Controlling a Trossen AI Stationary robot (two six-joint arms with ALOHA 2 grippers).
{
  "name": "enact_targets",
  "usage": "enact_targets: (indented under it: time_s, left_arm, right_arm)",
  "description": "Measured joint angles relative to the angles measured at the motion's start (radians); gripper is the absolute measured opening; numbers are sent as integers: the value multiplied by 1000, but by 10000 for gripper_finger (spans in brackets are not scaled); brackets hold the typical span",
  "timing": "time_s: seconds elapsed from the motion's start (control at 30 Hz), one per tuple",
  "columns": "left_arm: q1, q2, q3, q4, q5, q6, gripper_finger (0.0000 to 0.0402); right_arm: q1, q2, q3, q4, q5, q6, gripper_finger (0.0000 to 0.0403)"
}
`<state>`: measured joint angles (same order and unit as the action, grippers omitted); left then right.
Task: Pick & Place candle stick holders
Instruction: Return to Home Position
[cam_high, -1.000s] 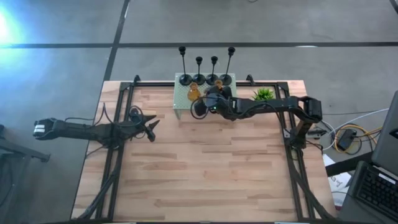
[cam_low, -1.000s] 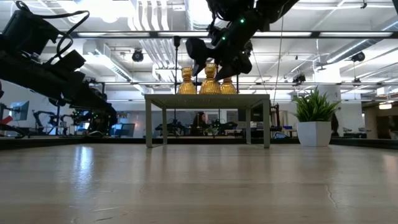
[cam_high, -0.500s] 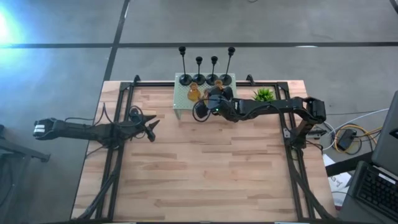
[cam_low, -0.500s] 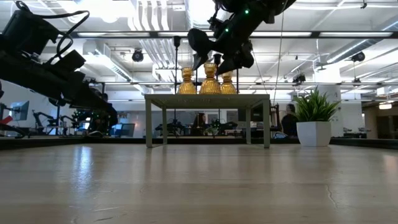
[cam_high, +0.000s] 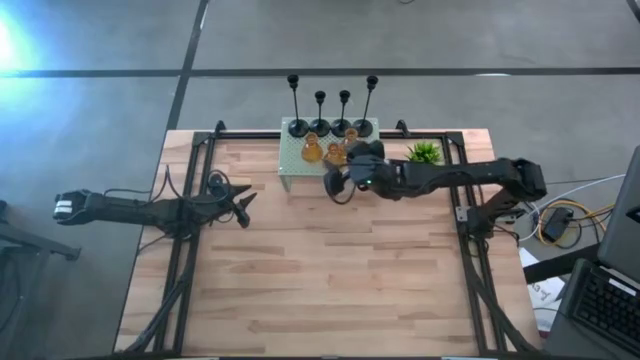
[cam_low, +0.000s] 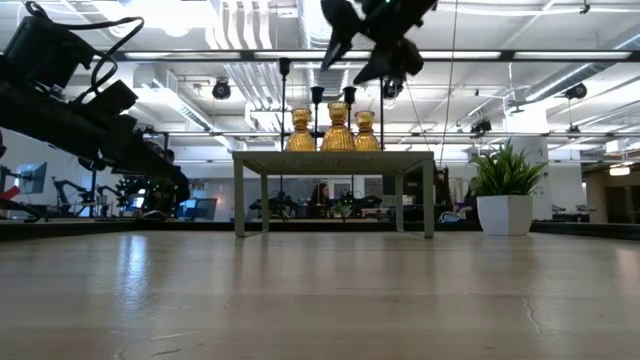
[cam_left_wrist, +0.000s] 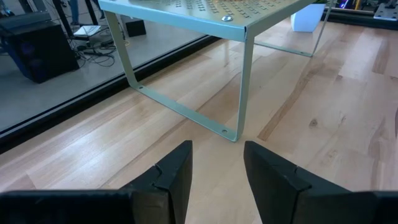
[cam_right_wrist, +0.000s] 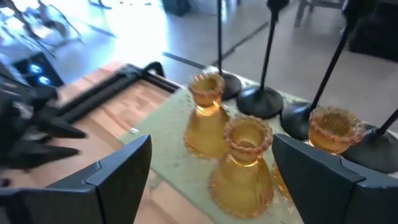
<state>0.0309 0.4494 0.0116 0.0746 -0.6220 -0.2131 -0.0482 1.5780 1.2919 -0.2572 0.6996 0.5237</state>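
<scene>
Three amber candle holders (cam_right_wrist: 244, 163) stand clustered on the pale green shelf (cam_left_wrist: 236, 7), just in front of four black stemmed holders (cam_high: 320, 126) lined along its far edge. The right hand (cam_high: 337, 186) hovers high over the shelf's near edge, fingers wide and empty. The left hand (cam_left_wrist: 217, 152) waits over the desk's (cam_high: 330, 290) left side, fingers parted, holding nothing.

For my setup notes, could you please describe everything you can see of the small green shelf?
The shelf is pale green metal with a perforated flat top on thin strap legs, standing level on the wooden table at its far edge. Four black holders line its back, three amber glass holders stand before them. The open right gripper hangs above its front edge, touching nothing.
</scene>
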Motion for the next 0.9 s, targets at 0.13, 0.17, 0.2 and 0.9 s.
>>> enact_targets:
  time_s: [0.13, 0.17, 0.2, 0.9]
  left_arm:
    - [0, 0, 0, 0, 0, 0, 149]
    - [0, 0, 0, 0, 0, 0, 149]
    - [0, 0, 0, 0, 0, 0, 149]
    - [0, 0, 0, 0, 0, 0, 149]
  right_arm:
    - [45, -72, 0, -4, -1, -4, 316]
    - [56, -92, 0, -4, -1, -7, 311]
    - [67, -114, 0, -5, -2, -10, 306]
    - [102, -551, -152, -266, -237, -231, 63]
